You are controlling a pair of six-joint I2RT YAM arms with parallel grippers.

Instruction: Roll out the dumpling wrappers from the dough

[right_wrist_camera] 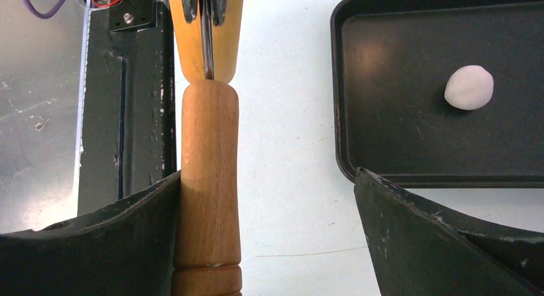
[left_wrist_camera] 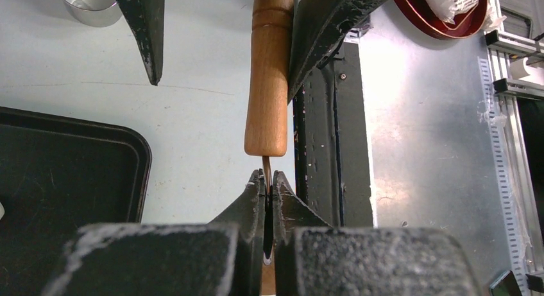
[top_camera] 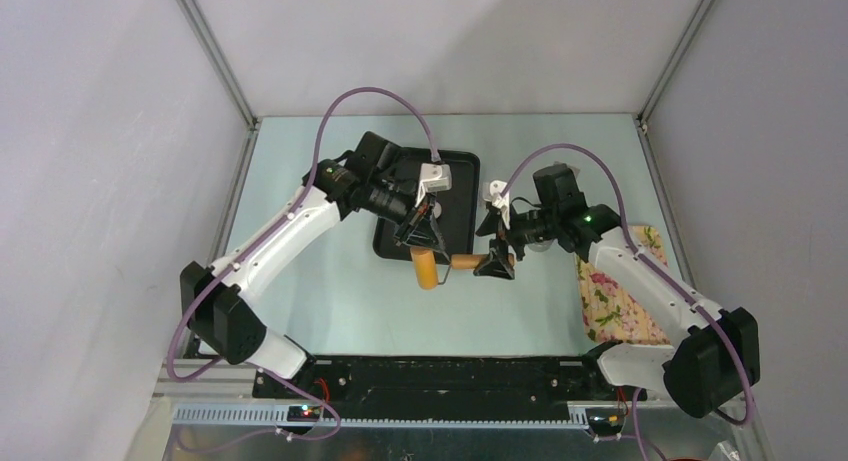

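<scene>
From above, the left gripper (top_camera: 428,239) hangs at the near edge of the black tray (top_camera: 458,171), which lies at its 12 o'clock. Its jaws are pressed together on the wooden roller (top_camera: 428,269), whose barrel shows at the gripper's 6 o'clock. The roller's handle (top_camera: 464,261) runs toward 3 o'clock, into the right gripper (top_camera: 495,264). A floral cloth (top_camera: 615,291) lies on the pale table (top_camera: 330,301) at 4 o'clock from the right gripper.

In the left wrist view, the jaws are closed on a thin stem of the roller. The handle reaches toward 12 o'clock between the right gripper's two black fingers (left_wrist_camera: 144,33). It touches the one at 1 o'clock and stands apart from the one at 10 o'clock. A steel cup (left_wrist_camera: 90,4) sits at 11 o'clock and a red dish (left_wrist_camera: 442,23) at 2 o'clock.

In the right wrist view, the jaws stand wide apart. The handle rests against the finger at 8 o'clock, well apart from the finger at 4 o'clock. The dough (right_wrist_camera: 469,87), a small white lump, lies on the tray floor at 2 o'clock, away from the walls and untouched.
</scene>
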